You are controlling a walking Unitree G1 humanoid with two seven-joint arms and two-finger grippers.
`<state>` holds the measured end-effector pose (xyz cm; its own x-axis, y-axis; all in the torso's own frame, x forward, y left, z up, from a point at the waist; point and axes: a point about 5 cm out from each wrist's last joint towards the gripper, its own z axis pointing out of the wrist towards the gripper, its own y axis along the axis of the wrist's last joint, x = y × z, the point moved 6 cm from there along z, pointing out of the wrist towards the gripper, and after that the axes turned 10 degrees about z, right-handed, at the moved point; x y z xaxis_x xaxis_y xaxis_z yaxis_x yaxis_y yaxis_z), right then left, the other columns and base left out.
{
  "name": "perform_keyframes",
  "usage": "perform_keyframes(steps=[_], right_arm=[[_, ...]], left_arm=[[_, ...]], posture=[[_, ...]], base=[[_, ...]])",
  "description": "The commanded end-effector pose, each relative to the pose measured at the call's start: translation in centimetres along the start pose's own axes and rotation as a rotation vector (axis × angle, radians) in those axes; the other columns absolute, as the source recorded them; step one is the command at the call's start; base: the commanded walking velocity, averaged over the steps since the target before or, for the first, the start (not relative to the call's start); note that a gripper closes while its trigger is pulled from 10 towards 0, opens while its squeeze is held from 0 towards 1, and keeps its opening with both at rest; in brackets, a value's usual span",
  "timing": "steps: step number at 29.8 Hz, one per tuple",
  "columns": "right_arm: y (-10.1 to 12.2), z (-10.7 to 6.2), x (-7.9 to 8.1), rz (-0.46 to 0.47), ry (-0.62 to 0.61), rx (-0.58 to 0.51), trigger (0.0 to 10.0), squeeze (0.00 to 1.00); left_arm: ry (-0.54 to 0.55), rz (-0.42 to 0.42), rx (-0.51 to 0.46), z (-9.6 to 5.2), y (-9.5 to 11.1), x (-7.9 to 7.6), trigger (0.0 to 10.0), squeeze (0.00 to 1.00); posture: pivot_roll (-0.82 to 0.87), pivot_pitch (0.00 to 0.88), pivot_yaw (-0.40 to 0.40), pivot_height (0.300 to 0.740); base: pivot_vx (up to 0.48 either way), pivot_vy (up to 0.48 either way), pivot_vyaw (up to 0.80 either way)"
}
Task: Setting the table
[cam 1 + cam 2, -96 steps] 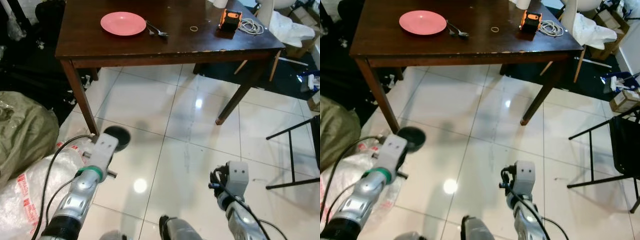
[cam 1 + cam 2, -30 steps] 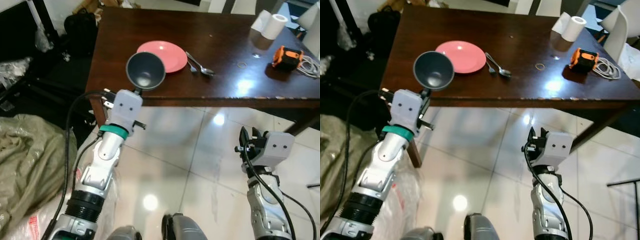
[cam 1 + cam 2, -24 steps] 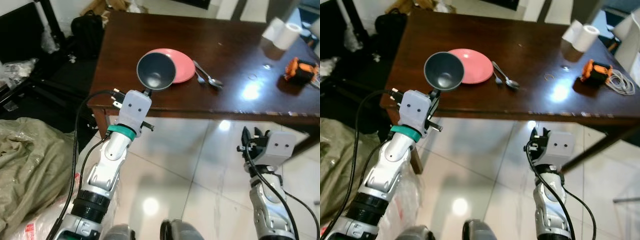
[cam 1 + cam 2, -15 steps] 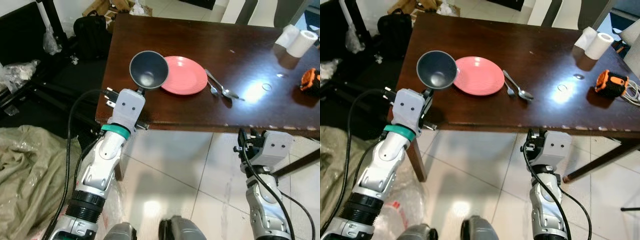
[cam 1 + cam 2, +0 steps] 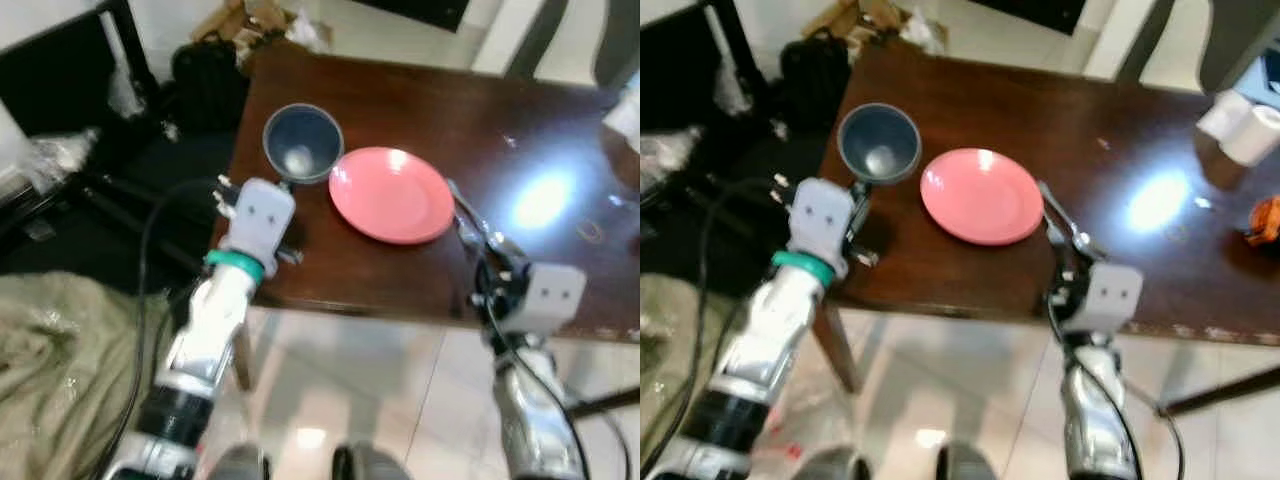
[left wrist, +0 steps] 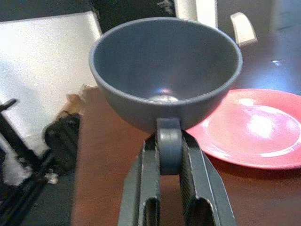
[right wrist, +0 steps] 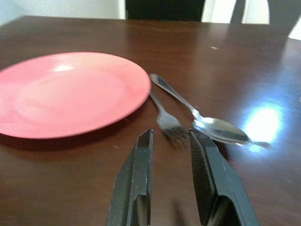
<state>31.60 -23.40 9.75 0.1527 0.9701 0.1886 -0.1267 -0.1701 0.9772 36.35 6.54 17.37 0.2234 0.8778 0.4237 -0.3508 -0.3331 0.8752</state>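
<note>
Left claw (image 6: 169, 155) pinched shut on the handle of a grey cup (image 6: 165, 70), held above the dark surface (image 5: 970, 110) just left of the pink plate (image 5: 982, 195). Looks rigid and light, probably plastic or melamine, though hard to say through the blur; smooth wall, so liable to pivot on a single handle pinch. Best kept level and set down gently. Right claw (image 7: 170, 162) narrowly parted, empty, low before the fork (image 7: 164, 117) and spoon (image 7: 207, 120).
</note>
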Motion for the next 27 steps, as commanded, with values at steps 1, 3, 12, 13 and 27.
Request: perform_keyframes(steps=[1, 3, 12, 13, 27], right_arm=[[-0.8, -0.5, -1.0, -0.003, -0.03, 0.031, 10.0, 0.0], [-0.8, -0.6, -1.0, -0.003, -0.031, 0.031, 10.0, 0.0], [-0.7, -0.6, -1.0, -0.003, -0.033, 0.029, 10.0, 0.0], [-0.6, -0.7, -1.0, -0.003, -0.033, 0.028, 10.0, 0.0], [2.3, 0.2, 1.1, 0.026, 0.013, -0.059, 10.0, 0.0]], left_arm=[[-0.013, -0.002, -0.003, -0.1, 0.2, -0.4, 10.0, 0.0], [-0.014, -0.002, -0.003, -0.1, 0.2, -0.4, 10.0, 0.0], [-0.015, -0.019, 0.012, 0.1, 0.1, -0.4, 10.0, 0.0], [-0.017, -0.022, 0.024, 0.2, -0.1, -0.4, 10.0, 0.0], [-0.08, 0.037, 0.154, 2.8, -1.6, -1.3, 10.0, 0.0]], posture=[[0.02, 0.006, 0.001, 0.74], [0.02, 0.005, 0.002, 0.74], [0.01, 0.008, 0.004, 0.74], [0.01, 0.009, 0.005, 0.74], [0.0, 0.033, 0.03, 0.74]], base=[[0.0, 0.0, 0.0], [0.0, 0.0, 0.0], [0.0, 0.0, 0.0], [0.0, 0.0, 0.0], [0.0, 0.0, 0.0]])
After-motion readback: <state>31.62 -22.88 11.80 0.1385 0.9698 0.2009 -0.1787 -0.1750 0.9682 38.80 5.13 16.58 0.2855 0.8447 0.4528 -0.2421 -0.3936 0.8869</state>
